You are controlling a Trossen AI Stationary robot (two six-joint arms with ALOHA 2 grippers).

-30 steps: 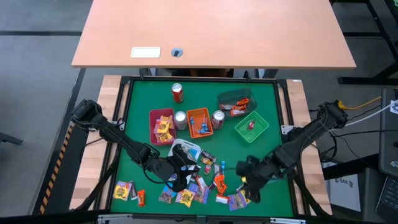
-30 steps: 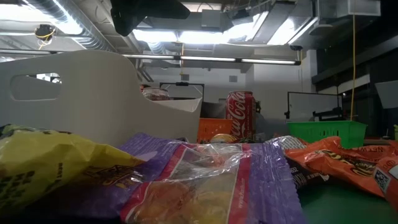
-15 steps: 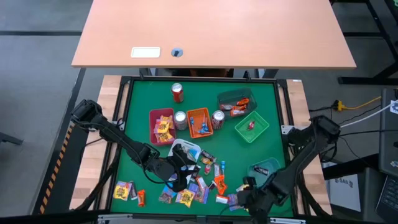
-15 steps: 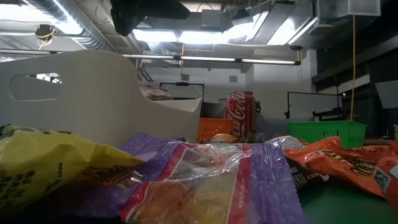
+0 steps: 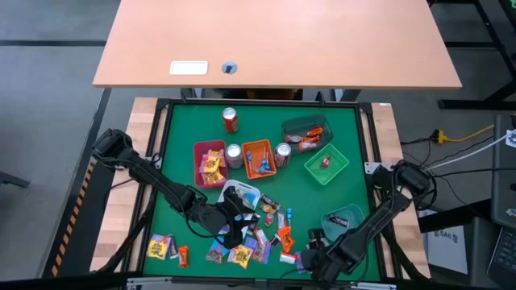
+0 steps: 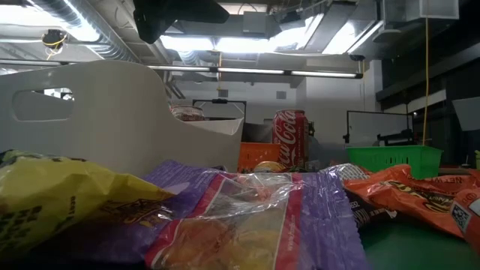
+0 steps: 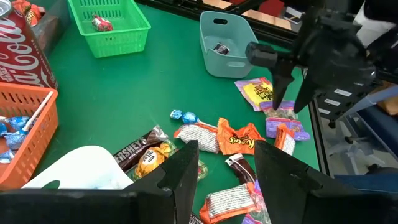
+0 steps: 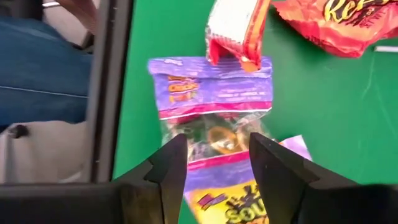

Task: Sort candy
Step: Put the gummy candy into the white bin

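Right claw (image 8: 211, 165) poised low over the near right part of the green bench (image 5: 185, 137), fingers spread apart and holding nothing. Directly ahead between the fingertips: a purple packet (image 8: 211, 109) with a clear window, lying flat on the mat, its long axis running along the line of approach, so that the two fingers stand one to each side of its width. Just beyond the packet's far end, a red-and-white sweet (image 8: 236, 28) overlapping its edge; at the near end, a yellow-and-purple packet (image 8: 233, 208) under the fingertips. Seen from the left wrist, the same claw (image 7: 286, 102) pointing down at that purple packet (image 7: 286, 121) beside a yellow one (image 7: 258, 93).

Left claw (image 7: 227, 168) over the centre of the scattered candy (image 5: 258, 234), parted and empty, with orange wrappers (image 7: 233, 137) and a blue twist (image 7: 185, 116) in front of it; farther from the purple packet than the right claw.

Trays at the back of the bench: red (image 5: 208, 165), orange (image 5: 258, 157), green (image 5: 326, 163), a dark one (image 5: 305, 131), plus a pale teal tub (image 5: 343, 219) near the right arm. Three cans (image 5: 230, 120) among them.

Likely next: short descent and closing across the packet's width; risk of pinching the neighbouring yellow packet too.
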